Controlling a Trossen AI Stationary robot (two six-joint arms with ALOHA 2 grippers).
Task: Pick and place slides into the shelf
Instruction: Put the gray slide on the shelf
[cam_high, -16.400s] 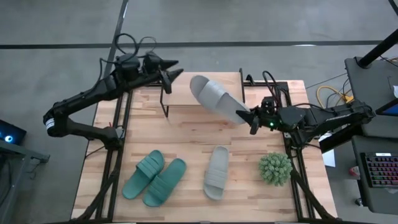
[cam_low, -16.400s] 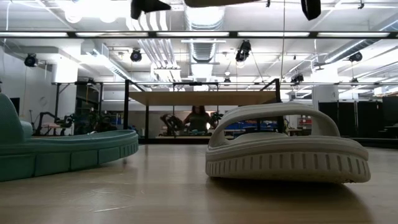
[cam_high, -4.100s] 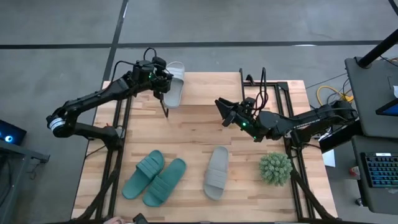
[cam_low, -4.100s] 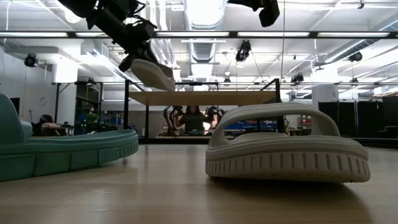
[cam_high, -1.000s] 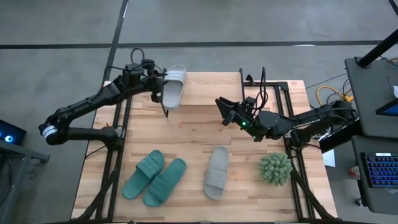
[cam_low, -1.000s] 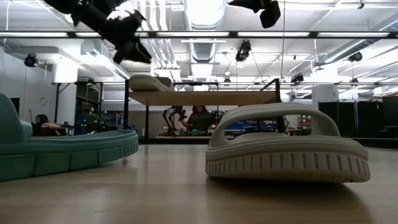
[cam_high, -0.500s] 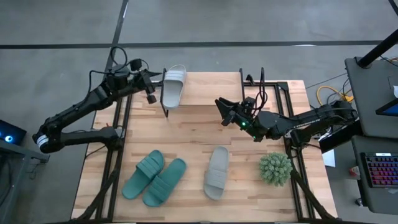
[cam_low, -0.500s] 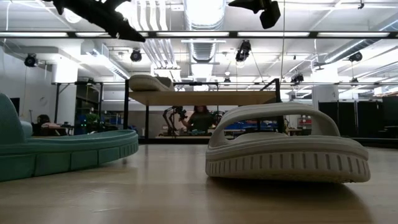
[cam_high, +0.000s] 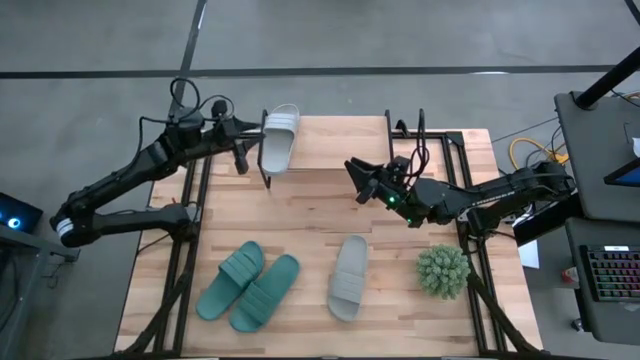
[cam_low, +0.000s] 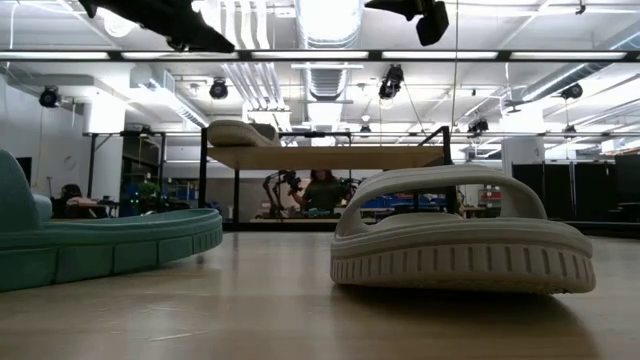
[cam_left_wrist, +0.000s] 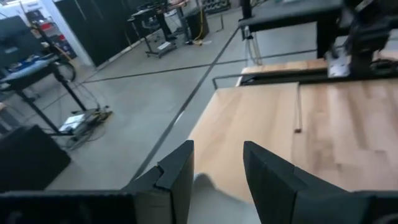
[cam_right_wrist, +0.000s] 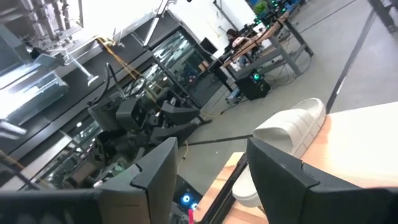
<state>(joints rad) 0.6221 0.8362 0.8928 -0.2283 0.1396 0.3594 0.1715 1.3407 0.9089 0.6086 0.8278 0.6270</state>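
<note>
High view: pale grey-white foam slide (cam_high: 279, 139) rests on the small wooden-topped shelf (cam_high: 330, 146); left tool (cam_high: 240, 157) and right tool (cam_high: 355, 171) spread, empty.

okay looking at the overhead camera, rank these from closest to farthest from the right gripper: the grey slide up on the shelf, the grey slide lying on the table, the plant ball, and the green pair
From the right gripper, high view:
1. Grey slide on the shelf, at the shelf's left end.
2. Grey slide on the table, near the front edge; nearly a tie with the first.
3. Plant ball, front right.
4. Green pair, front left.
</note>
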